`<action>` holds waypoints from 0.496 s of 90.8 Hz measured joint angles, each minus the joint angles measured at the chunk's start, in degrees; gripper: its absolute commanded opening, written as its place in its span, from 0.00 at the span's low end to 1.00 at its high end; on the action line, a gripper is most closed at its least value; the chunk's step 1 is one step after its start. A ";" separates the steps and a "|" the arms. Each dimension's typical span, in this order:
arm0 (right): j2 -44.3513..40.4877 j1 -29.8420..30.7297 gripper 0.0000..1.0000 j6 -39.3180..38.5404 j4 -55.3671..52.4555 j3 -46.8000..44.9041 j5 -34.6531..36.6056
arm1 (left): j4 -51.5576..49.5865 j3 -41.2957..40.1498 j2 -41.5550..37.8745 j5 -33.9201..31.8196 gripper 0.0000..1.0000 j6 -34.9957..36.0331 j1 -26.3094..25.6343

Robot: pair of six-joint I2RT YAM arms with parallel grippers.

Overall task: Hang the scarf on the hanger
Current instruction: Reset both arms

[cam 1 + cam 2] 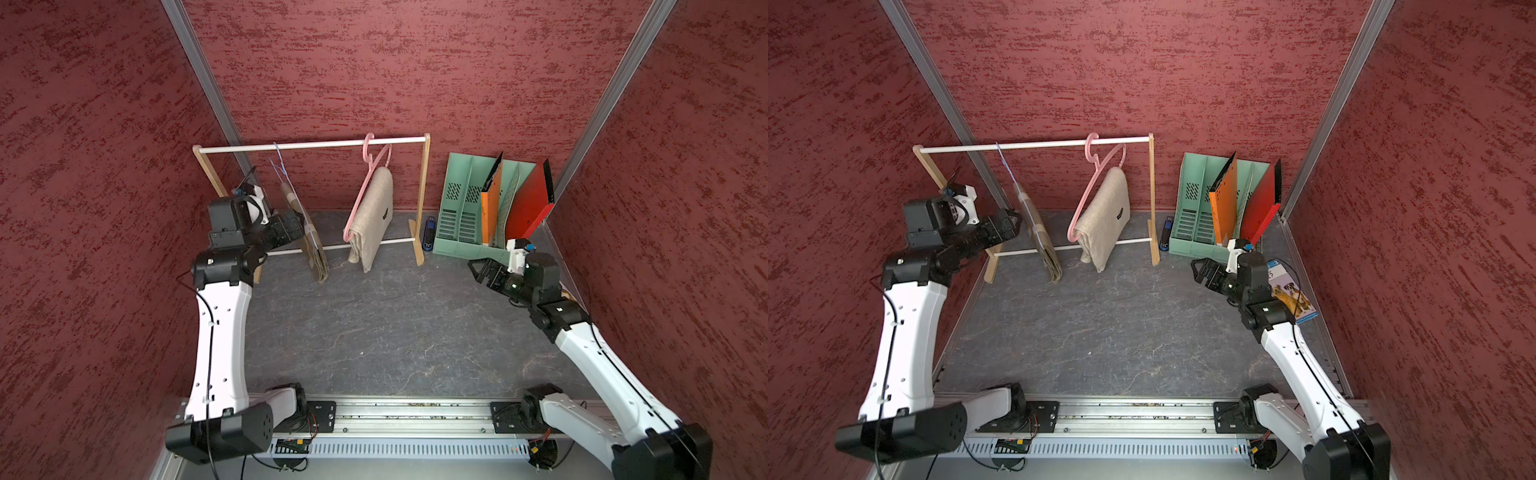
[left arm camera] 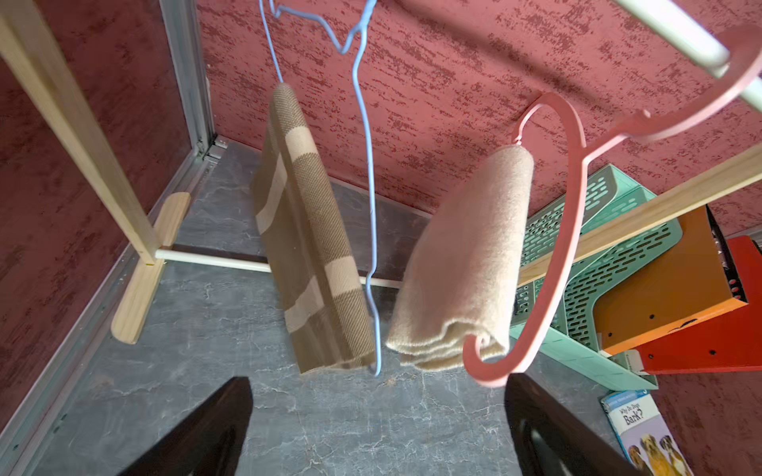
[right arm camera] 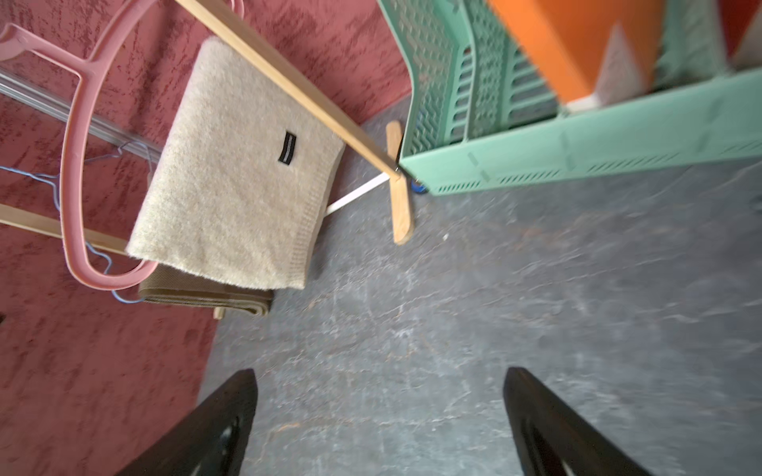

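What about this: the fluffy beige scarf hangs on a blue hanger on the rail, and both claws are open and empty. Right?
Not quite: the pink hanger carries the fluffy beige scarf, not a blue one, as the right wrist view shows. The rest holds: it hangs on the rail, and the left gripper and right gripper are open and empty.

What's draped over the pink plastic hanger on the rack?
A folded beige woolly scarf hangs over the crossbar of the pink plastic hanger. The crossbar itself is hidden under the fabric.

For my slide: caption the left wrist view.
Open left gripper facing striped scarf on blue hanger, beige scarf on pink hanger.
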 measured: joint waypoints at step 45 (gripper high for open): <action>6.84 -1.11 0.98 -27.47 35.01 -25.90 28.72 | 24.00 -44.24 -14.53 -18.23 1.00 -8.11 0.57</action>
